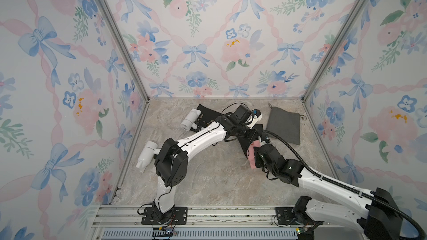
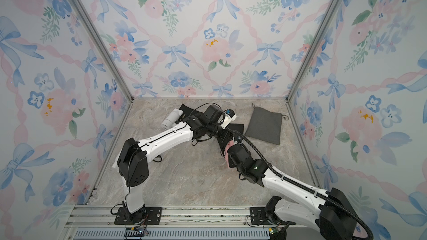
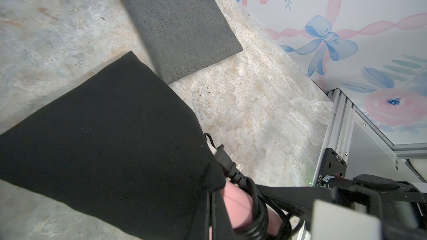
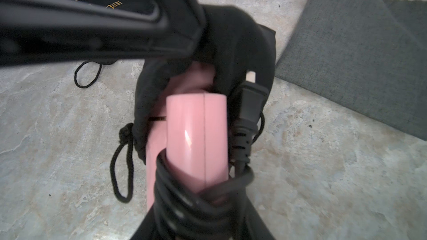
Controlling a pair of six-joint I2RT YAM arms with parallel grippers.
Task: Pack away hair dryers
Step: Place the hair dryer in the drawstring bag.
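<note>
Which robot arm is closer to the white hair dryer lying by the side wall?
Left. The left arm has its elbow right next to that white hair dryer; the right arm is far off, at the pink hair dryer.

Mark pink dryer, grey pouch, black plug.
pink dryer (image 4: 196, 135): right wrist view, on its glossy pink body.
grey pouch (image 1: 283, 124): a top view, middle of the cloth.
black plug (image 4: 248, 106): right wrist view, on the plug body.

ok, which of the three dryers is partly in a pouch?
The pink dryer, one end inside the black pouch. The far white dryer and the near white dryer both lie uncovered.
</note>
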